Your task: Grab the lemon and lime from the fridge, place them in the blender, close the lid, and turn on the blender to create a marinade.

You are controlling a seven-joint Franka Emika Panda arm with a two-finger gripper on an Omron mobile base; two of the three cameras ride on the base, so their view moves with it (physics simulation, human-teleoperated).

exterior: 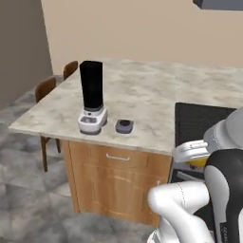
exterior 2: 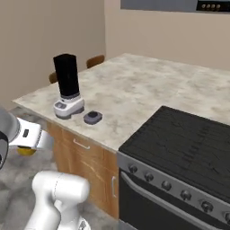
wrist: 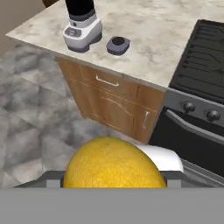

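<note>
The gripper [wrist: 114, 183] has the lemon [wrist: 114, 162] pinched between its fingers, closed onto the fruit from both sides. In the hand view the lemon is a big yellow dome at the bottom, wider than it is tall as seen there, long axis running left-right across the picture (the finger tips themselves are mostly hidden behind it). From the left base view just a sliver of yellow peeks out under the white wrist, and in the right base view a bit of it shows below the forearm, hanging low over the floor [exterior: 28, 199] and short of the counter [exterior: 156, 95].

Out ahead, the blender [exterior: 92, 97] stands upright near the counter's front edge, towards its left corner, tall black jar on the pale base with the dial facing the robot. The jar's top is uncovered; I can't see into it from these angles, so can't tell what's in it. The lid [exterior: 124, 126] sits flat on the counter just right of the base, close but not touching, also near the edge.

Lots of bare marble behind and to the right of the blender. The stove [exterior 2: 184, 143] butts against the counter's right side, dark top, row of knobs on its front. Wood drawers [wrist: 109, 94] run below the counter edge. Two chairs [exterior: 47, 95] are tucked in on the counter's far left side.
</note>
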